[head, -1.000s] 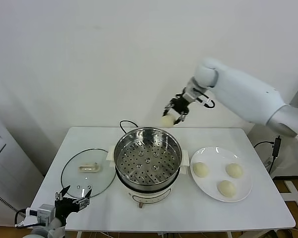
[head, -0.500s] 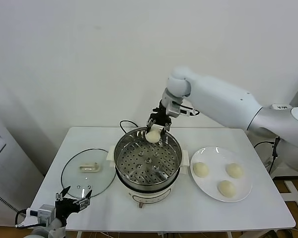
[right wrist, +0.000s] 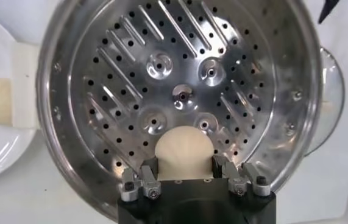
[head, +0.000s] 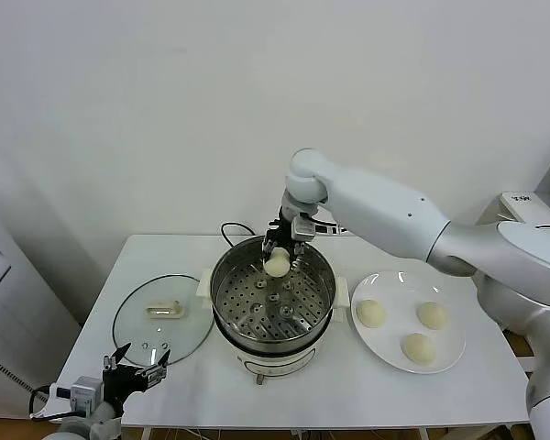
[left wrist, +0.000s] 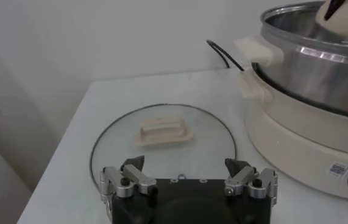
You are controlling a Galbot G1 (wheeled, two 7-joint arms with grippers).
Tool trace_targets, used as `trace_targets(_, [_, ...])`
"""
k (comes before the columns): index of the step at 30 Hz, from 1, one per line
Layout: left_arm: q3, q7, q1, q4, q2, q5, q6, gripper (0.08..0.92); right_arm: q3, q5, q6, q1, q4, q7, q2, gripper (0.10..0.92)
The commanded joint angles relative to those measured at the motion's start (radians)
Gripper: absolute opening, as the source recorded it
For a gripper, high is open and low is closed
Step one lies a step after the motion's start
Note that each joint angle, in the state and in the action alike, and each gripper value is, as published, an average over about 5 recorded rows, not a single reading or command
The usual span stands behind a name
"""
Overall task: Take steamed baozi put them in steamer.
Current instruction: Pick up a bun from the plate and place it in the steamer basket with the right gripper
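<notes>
My right gripper is shut on one cream-white baozi and holds it over the far part of the steamer, just inside its rim. In the right wrist view the baozi sits between the two fingers above the perforated steel bottom, which holds no bun. Three more baozi lie on the white plate to the right of the steamer. My left gripper rests open at the table's front left corner, near the glass lid, with nothing between its fingers.
The round glass lid lies flat on the table left of the steamer. A black power cable runs behind the pot. The white table ends close to the wall behind.
My right arm has swung left and down, carrying the baozi from behind the pot's right side to a spot over the steamer's far interior. The left arm has stayed still.
</notes>
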Motion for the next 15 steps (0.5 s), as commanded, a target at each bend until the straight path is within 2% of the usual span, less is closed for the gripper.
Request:
trace_targets(1, [0.0,0.0,0.0,0.0,-0.002,-0.001,-0.001,0.823,0.022,-0.097,0.049,-0.049,-0.018,0.009,0.023,0.535])
trace_targets(9, [-0.001,0.0,0.002,-0.001,-0.003,-0.001,-0.003,0.823,0.026,-0.121,0.049,-0.063,-0.017,0.031,0.021,0.56])
trace_targets(15, [-0.003,0.0,0.006,-0.002,-0.004,-0.002,-0.004,0.823,0.013,-0.042,0.049,-0.026,-0.004,0.033,0.005,0.708])
